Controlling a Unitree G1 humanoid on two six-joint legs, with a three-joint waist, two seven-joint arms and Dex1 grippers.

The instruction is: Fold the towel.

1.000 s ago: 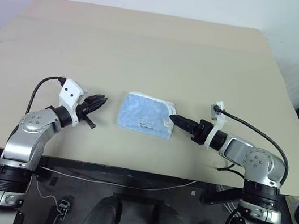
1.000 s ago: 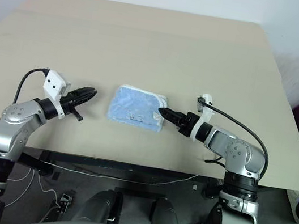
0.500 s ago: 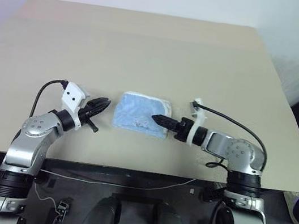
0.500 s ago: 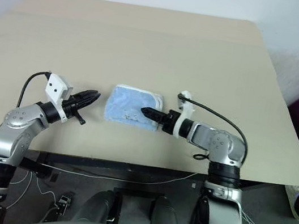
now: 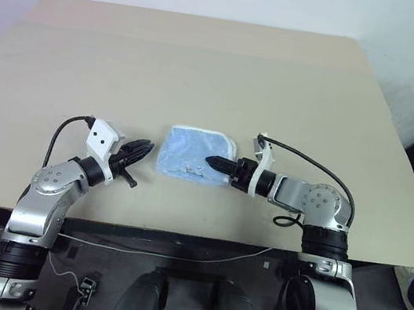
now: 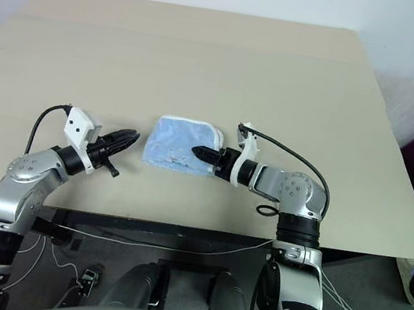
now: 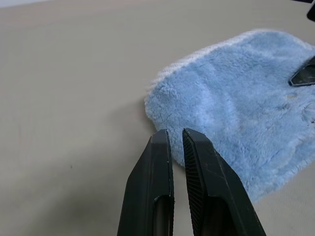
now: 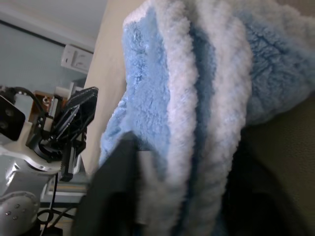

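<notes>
Writing: no brand, label or lettering can be read anywhere; a small dark printed mark sits on the towel's (image 5: pixel 194 154) top face near its front edge, too small to make out.
Towel look: light blue terry cloth, fluffy pile, folded into a compact pad with rounded corners; white stitched edging shows along its far edge and its right side.
Towel layers: in the right wrist view the edge nearest the camera shows stacked blue layers parted by bands of white edging.
Towel place: lying flat on the tabletop (image 5: pixel 206 67), near the front edge and about midway between the two arms.
Left claw (image 5: pixel 147 147): fingers drawn together with only a thin slit between them, holding nothing; its tips point at the towel's left edge and stand just beside it, apart from the cloth.
Right claw (image 5: pixel 210 160): reaches in from the right over the towel's right part, its tip resting on the top face by the dark mark; the right wrist view shows the layered edge lying between its two dark fingers, one on each side, and it is closing on the towel's right edge, not yet gripping it.
Tabletop: plain beige, with one faint seam running across its far part.
Beyond the towel: the right wrist view shows the left claw facing it across the cloth.
</notes>
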